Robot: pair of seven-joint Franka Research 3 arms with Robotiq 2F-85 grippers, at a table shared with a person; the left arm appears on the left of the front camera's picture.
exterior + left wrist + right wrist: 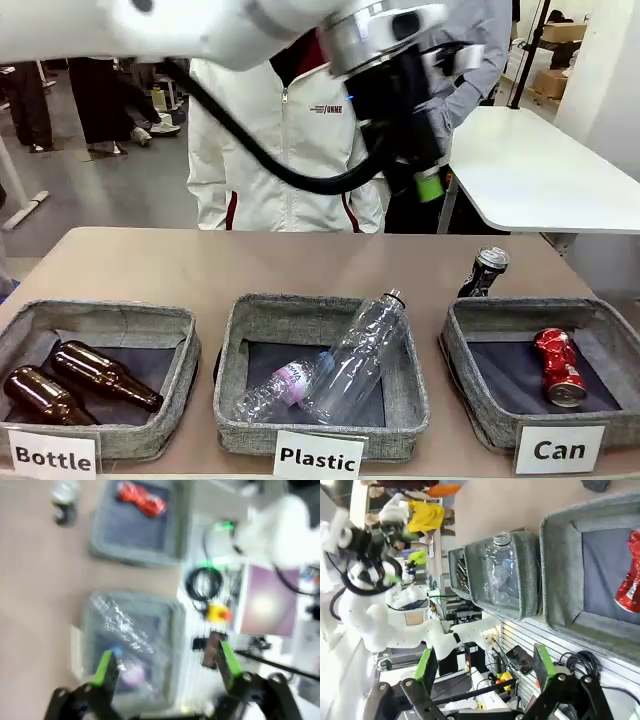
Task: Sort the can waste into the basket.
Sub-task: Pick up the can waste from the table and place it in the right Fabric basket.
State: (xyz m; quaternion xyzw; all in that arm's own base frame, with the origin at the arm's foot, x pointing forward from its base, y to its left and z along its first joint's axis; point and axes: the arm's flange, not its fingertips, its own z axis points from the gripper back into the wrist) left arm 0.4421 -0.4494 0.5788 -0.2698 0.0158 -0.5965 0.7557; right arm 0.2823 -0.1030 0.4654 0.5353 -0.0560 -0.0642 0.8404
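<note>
Grey felt forms the Bottle basket [188, 355] and the Plastic basket [230, 370], both set well below the left pincer [425, 175] and to its left; neither is needed here. That pincer is held high above the tabletop [150, 265], and in its wrist view the fingers are spread wide with nothing between them. Below it and slightly to its right, the dark can [485, 272] is seen standing on the tabletop, outside the Can basket [470, 390] and just behind its far wall. Lower and farther right, the red can [558, 367] is already laid on the basket floor, so the sorting is judged half done. The right pincer [484, 652] is likewise held wide and empty, with the Can basket ahead of it.

Bare tabletop is left behind the dark can and to its left, so a descent from above is judged unobstructed. The basket wall beside the can and the tabletop's right edge are to be minded. Free floor is left beside the red can.
</note>
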